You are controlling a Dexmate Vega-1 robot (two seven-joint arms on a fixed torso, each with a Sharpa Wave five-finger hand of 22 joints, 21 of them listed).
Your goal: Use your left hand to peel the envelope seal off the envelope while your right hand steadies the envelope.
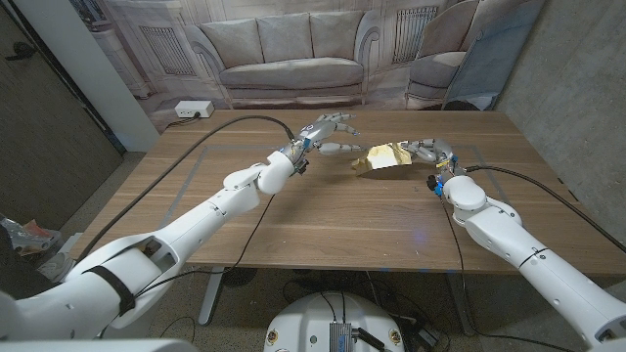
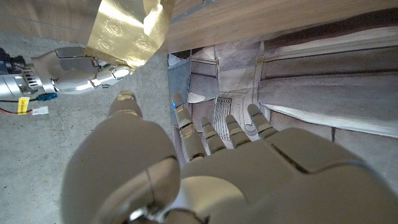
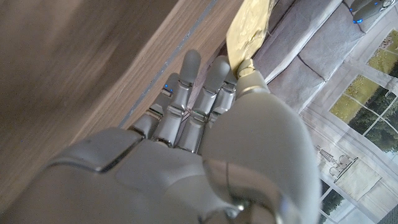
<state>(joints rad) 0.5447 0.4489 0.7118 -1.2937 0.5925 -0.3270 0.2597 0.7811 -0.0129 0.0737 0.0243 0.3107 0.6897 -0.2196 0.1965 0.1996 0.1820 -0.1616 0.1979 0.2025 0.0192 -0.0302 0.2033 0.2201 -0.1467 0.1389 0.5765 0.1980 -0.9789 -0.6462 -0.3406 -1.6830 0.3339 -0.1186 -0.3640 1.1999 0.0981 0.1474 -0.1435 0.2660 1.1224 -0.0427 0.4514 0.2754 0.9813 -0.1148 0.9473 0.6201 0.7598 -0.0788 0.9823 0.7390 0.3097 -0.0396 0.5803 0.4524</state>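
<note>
1. Envelope, gold, is lifted above the far desk, pinched by the right robot hand.
2. Left robot hand hovers just beside it, fingers apart, empty.
3. Pinch the seal edge first; peel slowly.

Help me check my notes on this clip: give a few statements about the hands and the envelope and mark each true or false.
1. The right hand holds the gold envelope. True.
2. The left hand grips the envelope. False: its fingers are spread and hold nothing.
3. The envelope lies flat on the table. False: it is lifted, with a shadow under it.
4. A wall outlet sits past the table's far left corner. True.
</note>
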